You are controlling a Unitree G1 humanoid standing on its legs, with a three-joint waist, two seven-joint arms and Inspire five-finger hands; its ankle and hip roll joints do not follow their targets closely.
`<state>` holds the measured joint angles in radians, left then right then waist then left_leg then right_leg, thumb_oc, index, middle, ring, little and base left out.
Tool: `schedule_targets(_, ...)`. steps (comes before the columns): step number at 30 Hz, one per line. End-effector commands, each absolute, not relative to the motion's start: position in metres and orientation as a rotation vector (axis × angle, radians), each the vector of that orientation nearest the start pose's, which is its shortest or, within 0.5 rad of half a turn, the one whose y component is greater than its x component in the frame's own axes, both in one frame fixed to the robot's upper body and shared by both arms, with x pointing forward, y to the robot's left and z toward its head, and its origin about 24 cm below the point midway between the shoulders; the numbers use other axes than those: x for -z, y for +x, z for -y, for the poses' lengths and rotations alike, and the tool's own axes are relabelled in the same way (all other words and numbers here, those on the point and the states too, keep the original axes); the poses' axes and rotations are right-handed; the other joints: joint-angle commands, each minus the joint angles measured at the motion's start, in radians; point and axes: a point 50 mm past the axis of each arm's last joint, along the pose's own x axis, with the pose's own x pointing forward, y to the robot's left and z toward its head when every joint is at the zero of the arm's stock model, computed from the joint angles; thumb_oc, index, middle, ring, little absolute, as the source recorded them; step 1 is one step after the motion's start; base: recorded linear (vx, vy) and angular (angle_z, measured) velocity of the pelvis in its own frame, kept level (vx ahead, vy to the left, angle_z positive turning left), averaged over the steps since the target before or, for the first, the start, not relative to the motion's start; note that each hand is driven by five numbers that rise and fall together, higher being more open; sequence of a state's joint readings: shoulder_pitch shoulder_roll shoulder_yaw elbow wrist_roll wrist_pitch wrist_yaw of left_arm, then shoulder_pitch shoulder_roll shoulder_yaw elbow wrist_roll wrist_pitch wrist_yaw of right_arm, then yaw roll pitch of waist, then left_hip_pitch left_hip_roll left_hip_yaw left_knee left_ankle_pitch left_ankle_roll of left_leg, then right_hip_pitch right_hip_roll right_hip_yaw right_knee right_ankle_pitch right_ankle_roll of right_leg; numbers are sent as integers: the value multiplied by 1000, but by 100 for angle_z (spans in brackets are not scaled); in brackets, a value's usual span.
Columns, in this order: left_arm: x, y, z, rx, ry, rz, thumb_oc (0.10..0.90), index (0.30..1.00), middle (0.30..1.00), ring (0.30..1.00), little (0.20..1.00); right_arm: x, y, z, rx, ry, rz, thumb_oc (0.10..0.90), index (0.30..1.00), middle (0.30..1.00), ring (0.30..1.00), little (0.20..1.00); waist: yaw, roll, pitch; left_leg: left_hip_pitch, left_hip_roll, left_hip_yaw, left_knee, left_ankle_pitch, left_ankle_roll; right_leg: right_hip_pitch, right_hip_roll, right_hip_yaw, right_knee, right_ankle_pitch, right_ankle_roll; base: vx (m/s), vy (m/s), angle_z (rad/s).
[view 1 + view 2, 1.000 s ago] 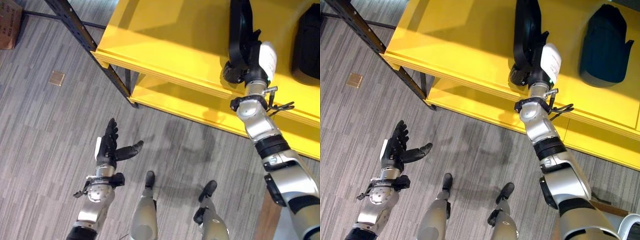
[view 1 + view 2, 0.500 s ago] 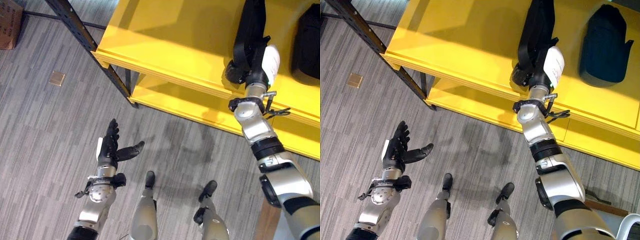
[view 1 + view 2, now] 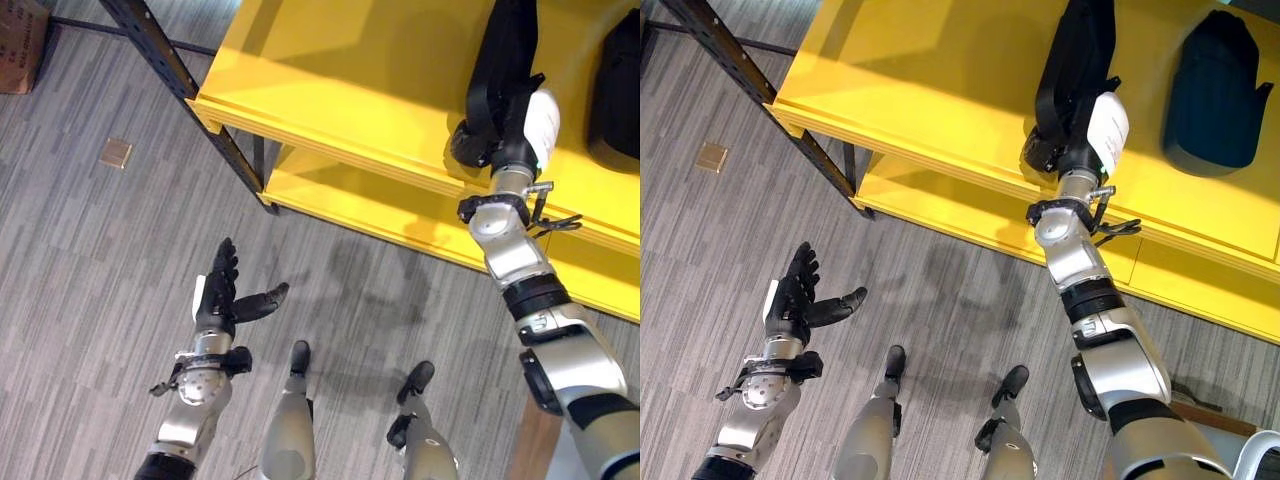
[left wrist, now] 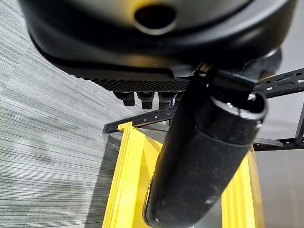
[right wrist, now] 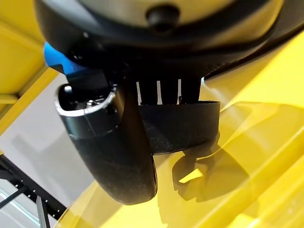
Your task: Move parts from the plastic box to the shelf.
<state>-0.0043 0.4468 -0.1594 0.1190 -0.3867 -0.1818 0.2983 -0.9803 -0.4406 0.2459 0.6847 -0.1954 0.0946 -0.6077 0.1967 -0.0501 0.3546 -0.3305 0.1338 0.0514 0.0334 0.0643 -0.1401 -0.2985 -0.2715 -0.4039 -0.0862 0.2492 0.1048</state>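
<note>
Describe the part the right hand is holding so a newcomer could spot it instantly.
Start at the yellow shelf: on its upper board, the right hand is curled around a long, narrow black part that runs away from the front edge. The other black part, further right, is broader, rounder and lies untouched.

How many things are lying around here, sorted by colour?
Black parts on the yellow shelf: 2, a long black part held by the right robot hand and a bulky black part.
Brown: 2, a small floor plate and a cardboard box.
Total: 4.
</note>
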Motion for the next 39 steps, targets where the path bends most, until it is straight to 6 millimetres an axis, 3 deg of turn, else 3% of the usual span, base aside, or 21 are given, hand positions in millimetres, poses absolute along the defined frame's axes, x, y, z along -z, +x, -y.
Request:
schedule_targets(1, -77, 251, -219, -149, 76, 221, 900, 1000, 1000, 1000, 1000, -307, 385, 186, 582, -747, 722, 575, 544, 544, 544, 544, 17, 2, -19, 0, -48, 53, -99, 74, 72, 167, -58, -13, 5, 3, 146, 0, 0, 0)
schedule_targets(2, -77, 251, -220, -151, 79, 222, 900, 1000, 1000, 1000, 1000, -308, 385, 186, 575, -753, 723, 618, 605, 605, 605, 605, 16, 0, -19, 0, -47, 53, -99, 74, 72, 167, -58, -13, 5, 3, 146, 0, 0, 0)
schedule_targets(3, -77, 251, -221, -152, 80, 221, 900, 1000, 1000, 1000, 1000, -309, 385, 185, 571, -762, 724, 900, 1000, 1000, 1000, 1000, 15, -2, -18, 1, -46, 54, -99, 74, 71, 167, -57, -13, 5, 3, 146, 0, 0, 0)
schedule_targets(7, -77, 251, -222, -162, 77, 218, 900, 1000, 1000, 1000, 1000, -318, 379, 178, 543, -728, 785, 900, 1000, 1000, 1000, 1000, 10, -8, -16, 3, -45, 56, -99, 72, 72, 166, -56, -11, 5, 5, 145, 0, 0, 0)
schedule_targets(21, -74, 247, -229, -189, 87, 200, 900, 1000, 1000, 1000, 1000, -321, 362, 158, 448, -778, 900, 900, 1000, 1000, 1000, 1000, 2, -27, -20, 12, -44, 59, -96, 66, 74, 173, -53, -10, 5, 6, 144, 0, 0, 0)
schedule_targets(27, -73, 245, -235, -218, 99, 192, 900, 1000, 1000, 1000, 1000, -335, 340, 150, 440, -768, 1043, 900, 1000, 1000, 1000, 1000, -8, -41, -23, 16, -42, 62, -93, 62, 74, 173, -50, -3, 6, 8, 143, 0, 0, 0)
schedule_targets(39, -71, 243, -236, -234, 129, 180, 900, 1000, 1000, 1000, 1000, -334, 299, 143, 447, -779, 1227, 900, 1000, 1000, 1000, 1000, -35, -59, -36, 26, -35, 68, -83, 54, 72, 176, -45, 11, 13, 1, 142, 0, 0, 0)
